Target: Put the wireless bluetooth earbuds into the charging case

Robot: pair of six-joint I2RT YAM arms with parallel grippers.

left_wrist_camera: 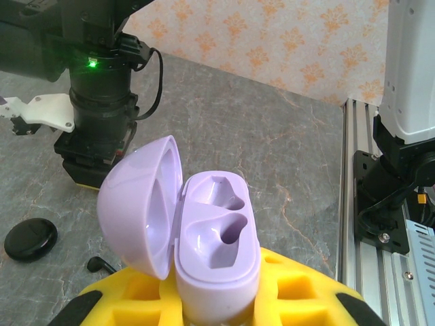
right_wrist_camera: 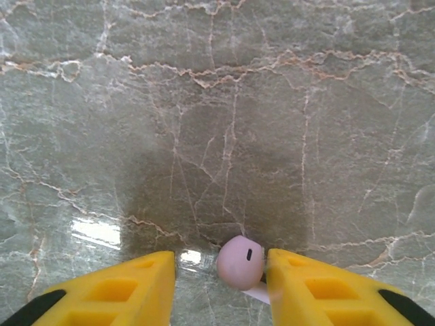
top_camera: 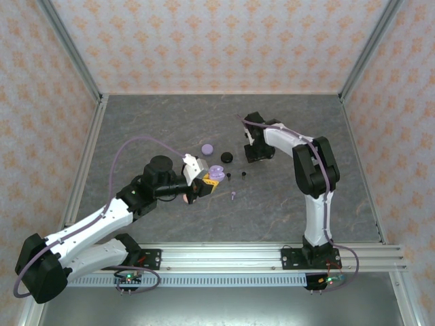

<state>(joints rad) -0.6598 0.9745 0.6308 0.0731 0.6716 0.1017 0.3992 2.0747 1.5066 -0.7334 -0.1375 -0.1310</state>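
Note:
My left gripper (top_camera: 206,180) is shut on an open lilac charging case (left_wrist_camera: 217,238), held upright with its lid (left_wrist_camera: 139,204) swung left and both wells empty. In the top view that case (top_camera: 216,172) sits left of centre. My right gripper (right_wrist_camera: 221,272) is open and low over the table. A pinkish-white earbud (right_wrist_camera: 240,262) lies between its yellow fingers (right_wrist_camera: 136,285), against the right-hand one. In the top view the right gripper (top_camera: 258,153) is at the mid-back. Two black earbuds (top_camera: 229,176) (top_camera: 242,175) and a lilac earbud (top_camera: 234,195) lie on the table between the arms.
A round lilac case (top_camera: 207,148) and a round black case (top_camera: 226,157) lie behind the held case. The black case (left_wrist_camera: 30,238) and a black earbud (left_wrist_camera: 98,263) show in the left wrist view, below the right arm's wrist (left_wrist_camera: 102,102). A metal rail (top_camera: 272,257) runs along the near edge.

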